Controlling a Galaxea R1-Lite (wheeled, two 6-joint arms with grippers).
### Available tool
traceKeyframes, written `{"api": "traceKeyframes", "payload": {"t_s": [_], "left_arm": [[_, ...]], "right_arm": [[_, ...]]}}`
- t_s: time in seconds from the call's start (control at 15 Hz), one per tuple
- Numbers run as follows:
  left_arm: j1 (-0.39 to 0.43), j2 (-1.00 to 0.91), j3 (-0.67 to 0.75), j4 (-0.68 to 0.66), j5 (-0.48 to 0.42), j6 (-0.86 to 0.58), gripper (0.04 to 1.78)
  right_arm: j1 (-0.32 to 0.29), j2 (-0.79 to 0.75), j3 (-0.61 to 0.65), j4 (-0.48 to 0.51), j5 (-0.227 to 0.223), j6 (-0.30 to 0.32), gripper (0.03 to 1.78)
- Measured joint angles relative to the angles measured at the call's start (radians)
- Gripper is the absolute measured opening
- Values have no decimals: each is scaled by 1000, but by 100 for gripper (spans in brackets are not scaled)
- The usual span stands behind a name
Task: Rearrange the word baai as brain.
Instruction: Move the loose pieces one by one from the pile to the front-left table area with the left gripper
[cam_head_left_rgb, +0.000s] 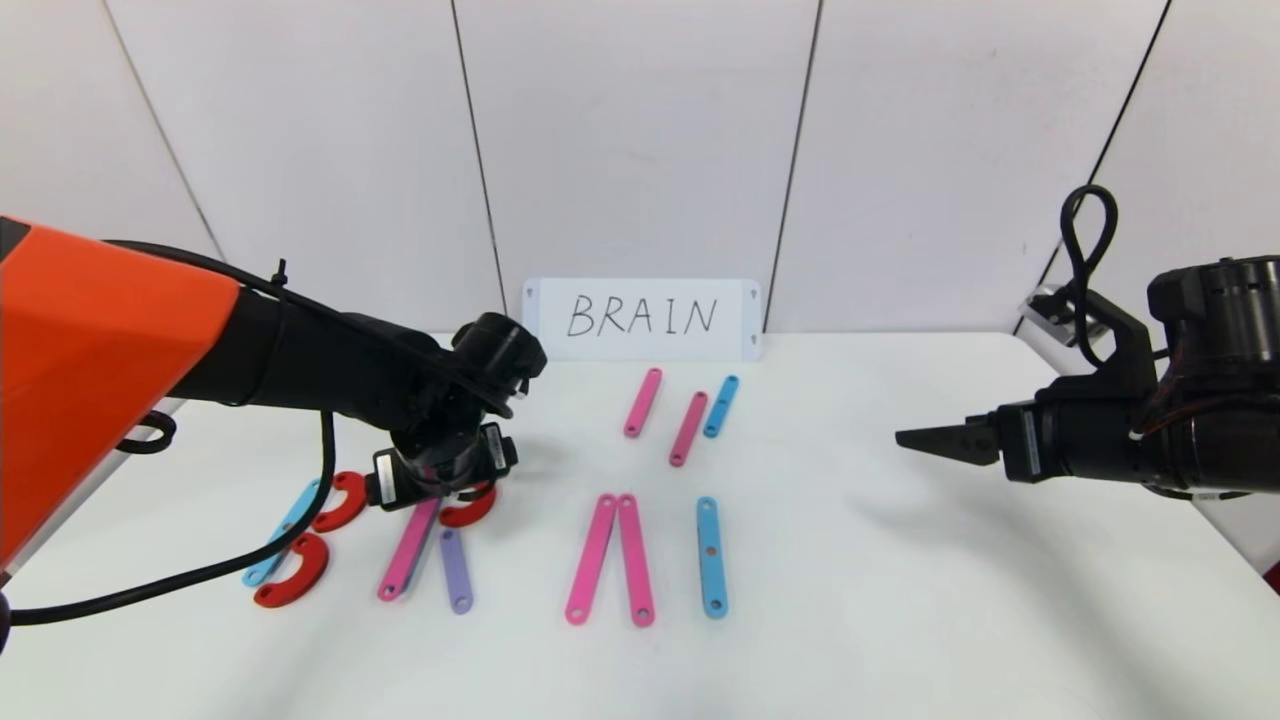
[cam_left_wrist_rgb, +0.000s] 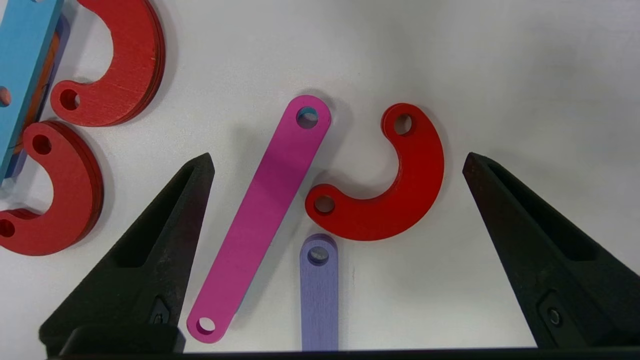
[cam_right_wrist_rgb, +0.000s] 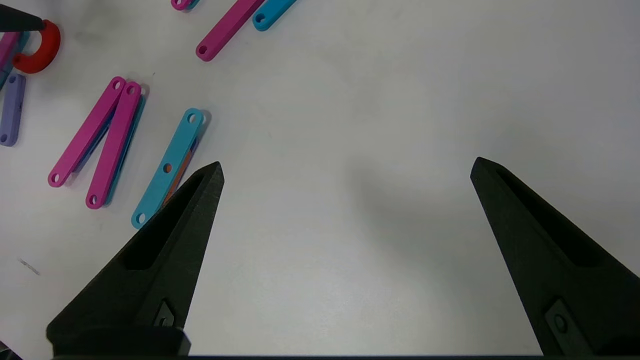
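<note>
Head view: left tool (cam_head_left_rgb: 445, 478) pointed down, spread wide over red curve (cam_head_left_rgb: 468, 510); right tool (cam_head_left_rgb: 935, 441) level, agape.

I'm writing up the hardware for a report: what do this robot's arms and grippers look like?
The left arm has an orange shell near the torso, then black links with a thin black cable looping beside it. The right arm is black, with a looped black cable above. The left gripper and right gripper each have two matte black, wedge-shaped fingers tapering to points.
</note>
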Motion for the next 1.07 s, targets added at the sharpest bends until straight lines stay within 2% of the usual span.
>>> {"api": "traceKeyframes", "payload": {"t_s": [1.07], "left_arm": [[57,50,-41,2,-32,42,174]], "right_arm": [[0,4,0,0,-1,0,173]]}}
